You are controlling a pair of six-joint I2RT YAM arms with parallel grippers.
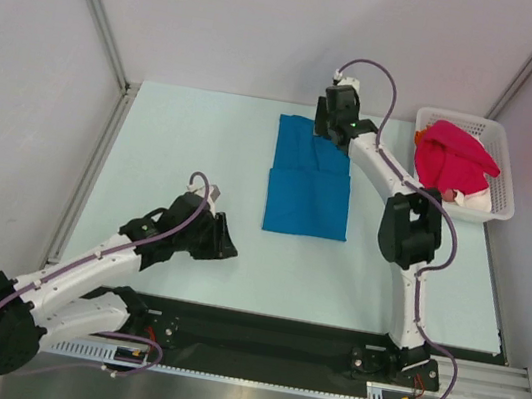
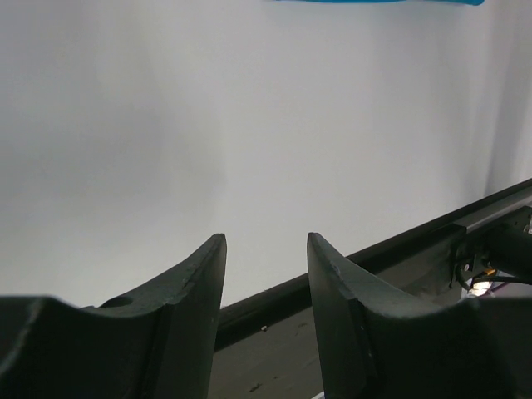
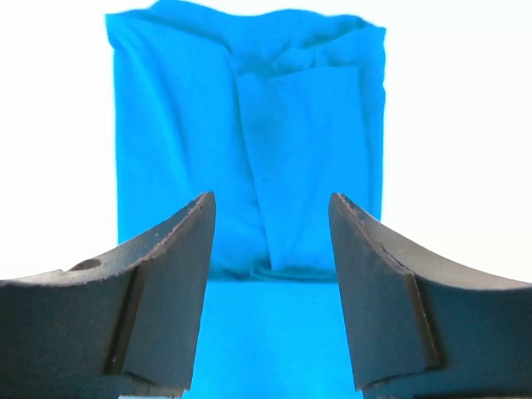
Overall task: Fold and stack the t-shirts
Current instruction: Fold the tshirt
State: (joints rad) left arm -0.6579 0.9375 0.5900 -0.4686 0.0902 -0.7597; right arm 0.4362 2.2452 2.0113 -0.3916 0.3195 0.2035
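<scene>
**On the bench: blue tee folded, both sets of fingers empty**

Across the pale bench (image 1: 203, 149), the blue t-shirt (image 1: 309, 181) lies folded into a rectangle at centre. At far right, a white basket (image 1: 507, 136) holds the crimson-pink t-shirt (image 1: 455, 159). Right fingers (image 3: 170, 258) stand apart, empty, at the blue t-shirt's far edge; left fingers (image 2: 187, 291) stand apart, empty, over bare bench near-left.
</scene>
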